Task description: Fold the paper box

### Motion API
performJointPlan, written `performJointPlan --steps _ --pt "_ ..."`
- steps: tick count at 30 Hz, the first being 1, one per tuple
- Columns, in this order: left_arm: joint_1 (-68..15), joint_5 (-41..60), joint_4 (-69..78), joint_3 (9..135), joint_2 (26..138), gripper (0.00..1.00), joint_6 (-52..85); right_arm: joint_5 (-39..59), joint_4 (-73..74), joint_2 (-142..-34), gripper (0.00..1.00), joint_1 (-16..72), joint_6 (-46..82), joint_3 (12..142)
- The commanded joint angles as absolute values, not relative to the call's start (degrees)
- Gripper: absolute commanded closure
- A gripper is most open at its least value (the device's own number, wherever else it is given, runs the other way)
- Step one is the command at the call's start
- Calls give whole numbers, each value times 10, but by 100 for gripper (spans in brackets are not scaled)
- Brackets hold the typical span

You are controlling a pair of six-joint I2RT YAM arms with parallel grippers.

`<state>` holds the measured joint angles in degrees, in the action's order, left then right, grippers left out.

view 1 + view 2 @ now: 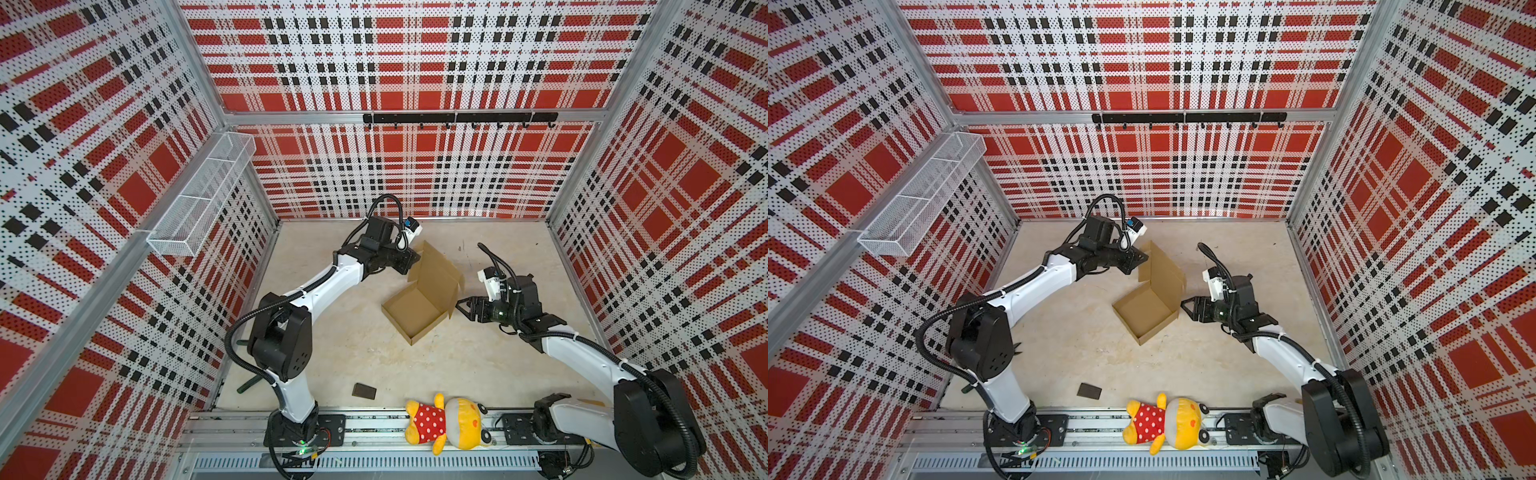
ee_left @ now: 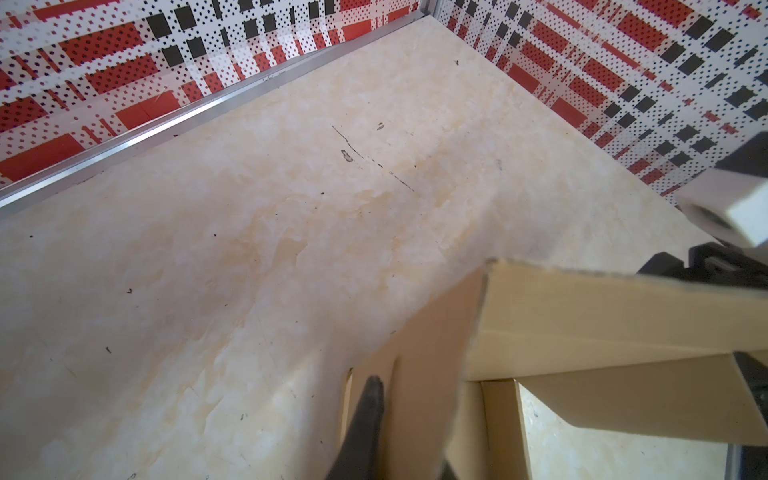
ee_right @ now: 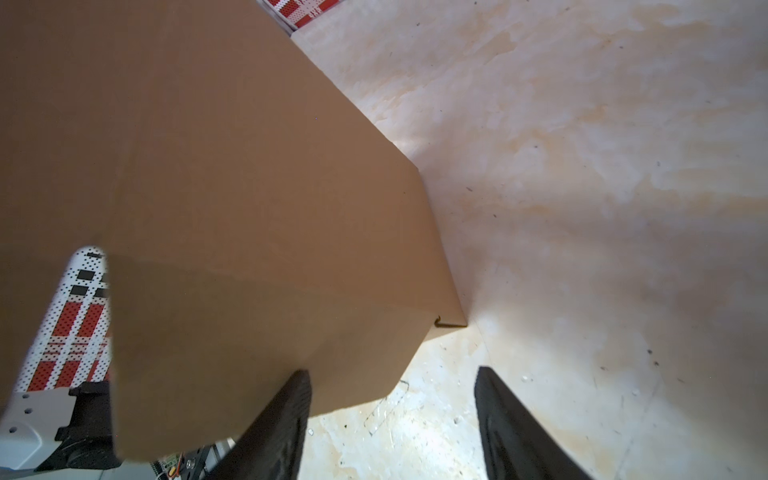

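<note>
Paper box [image 1: 415, 311] of plain brown cardboard sits near the middle of the table [image 1: 353, 345] in both top views, with its shallow tray already formed and its lid [image 1: 436, 266] standing up at the far side. The left gripper [image 1: 409, 262] is almost closed and pinches the lid at its left edge. In the left wrist view one of its fingers [image 2: 365, 415] lies against the cardboard panel, which passes between the two fingers. The right gripper [image 1: 462, 309] is well open and holds nothing. It hangs just beside the right corner of the tray, and in the right wrist view bare table shows between its fingers [image 3: 286, 415], with the cardboard close in front. I judge that the walls are done and that the step in hand is the closing of the lid. The next move probably asks the left arm to bring the lid down over the tray. The right gripper should meanwhile guide the side flap inside the wall, so that it does not catch on the rim or push the light box away.
</note>
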<state>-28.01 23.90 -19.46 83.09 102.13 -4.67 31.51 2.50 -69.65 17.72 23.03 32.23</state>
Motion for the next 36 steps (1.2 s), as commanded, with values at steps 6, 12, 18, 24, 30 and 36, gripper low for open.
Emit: performJointPlan --steps 6,12,18,24,30,36 --pt "-278 239 -169 838 1029 88 -29 307 242 -693 37 218 192 253" --pt "-283 253 -166 836 1030 88 -32 279 374 -710 37 240 139 218" --pt "-284 254 -163 826 1027 88 -32 272 513 -791 39 252 134 211" --pt "-282 256 -159 818 1023 88 -31 240 596 -846 45 256 140 205" --pt "-262 279 -132 786 1017 88 0 207 647 -867 53 278 114 199" --pt "-241 313 -86 743 1007 88 39 149 646 -881 58 314 55 203"
